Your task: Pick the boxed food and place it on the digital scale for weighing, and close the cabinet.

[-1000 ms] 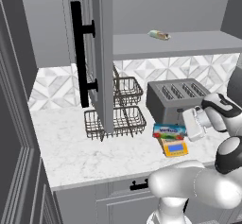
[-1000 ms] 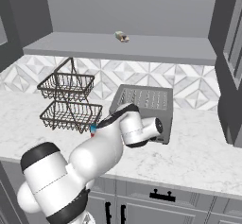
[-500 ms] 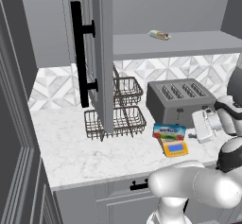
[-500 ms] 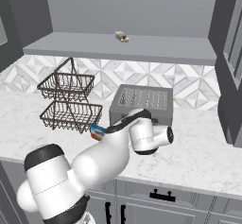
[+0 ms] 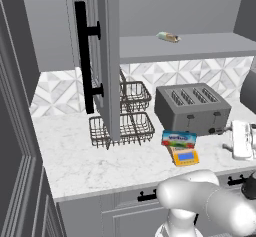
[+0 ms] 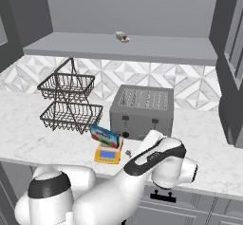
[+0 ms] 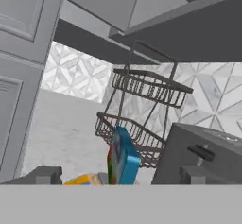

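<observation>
Left base view: we see the box [image 5: 179,139], which we judge light, stiff and best pinched across its thin sides, resting on the scale [image 5: 184,156] before the toaster [image 5: 191,108], the cabinet door [image 5: 101,56] open, jaw state indeterminate.

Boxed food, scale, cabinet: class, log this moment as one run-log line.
box: on scale, standing on edge, clear of toaster | cabinet door: open | end effector: right of scale, apart from box

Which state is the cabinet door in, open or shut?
Open. The cabinet door swings out edge-on over the counter, its black bar handle facing sideways, hiding part of the wire basket rack.
</observation>
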